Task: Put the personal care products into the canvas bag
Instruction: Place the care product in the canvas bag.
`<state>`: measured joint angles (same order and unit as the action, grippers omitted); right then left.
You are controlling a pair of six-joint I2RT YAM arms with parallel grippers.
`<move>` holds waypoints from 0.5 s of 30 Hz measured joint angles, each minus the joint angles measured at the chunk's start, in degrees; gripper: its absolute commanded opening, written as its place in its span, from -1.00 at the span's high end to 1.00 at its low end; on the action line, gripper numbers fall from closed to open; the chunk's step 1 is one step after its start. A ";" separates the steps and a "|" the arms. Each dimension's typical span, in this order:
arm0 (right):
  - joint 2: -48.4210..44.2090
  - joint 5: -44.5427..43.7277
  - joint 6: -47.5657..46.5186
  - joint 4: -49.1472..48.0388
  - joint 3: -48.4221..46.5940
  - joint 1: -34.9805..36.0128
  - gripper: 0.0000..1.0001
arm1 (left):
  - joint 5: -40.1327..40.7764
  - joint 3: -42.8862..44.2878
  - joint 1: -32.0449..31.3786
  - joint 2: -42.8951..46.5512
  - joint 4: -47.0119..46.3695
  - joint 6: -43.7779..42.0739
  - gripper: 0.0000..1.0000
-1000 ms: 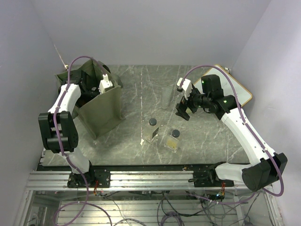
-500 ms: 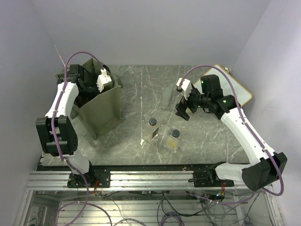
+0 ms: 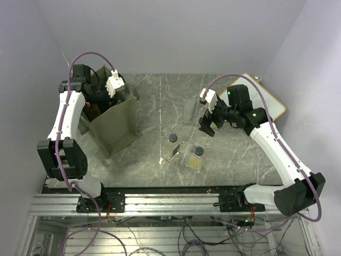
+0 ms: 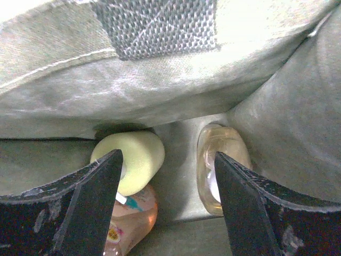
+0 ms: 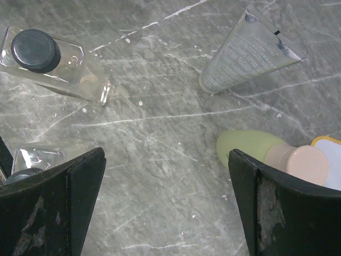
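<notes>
The yellow-green, peach-capped plastic bottle (image 5: 248, 146) was spotted just beside the right gripper's (image 5: 168, 208) wide-apart fingers (image 5: 277, 213), toward the desk's (image 5: 160, 133) right edge, long axis roughly finger-to-finger.

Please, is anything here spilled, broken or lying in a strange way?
Nothing stands out. The two clear square bottles with dark caps, the translucent grey tube and the yellow-green bottle look upright on the grey marble table, with no spill. The bottles inside the olive-green canvas bag look intact.
</notes>
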<state>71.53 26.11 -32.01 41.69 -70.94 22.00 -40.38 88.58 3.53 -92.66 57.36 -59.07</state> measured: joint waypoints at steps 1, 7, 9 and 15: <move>0.00 0.00 0.00 0.00 0.00 0.00 -0.99 | 0.22 0.39 0.00 0.37 0.00 0.02 -0.60; 0.00 -0.02 0.00 0.00 -0.11 0.09 -1.00 | 1.11 2.16 0.00 3.76 -0.22 1.57 -0.60; 0.00 -0.02 0.00 0.00 -0.11 0.22 -1.00 | 1.49 2.64 0.00 5.11 -0.57 2.54 -0.60; 0.00 -0.04 0.02 0.00 -0.11 0.26 -0.99 | 3.34 3.10 0.00 9.68 -4.79 9.33 -0.65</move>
<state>71.53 26.06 -31.99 41.69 -71.05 22.26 -37.04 91.68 3.53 -82.98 52.58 -49.74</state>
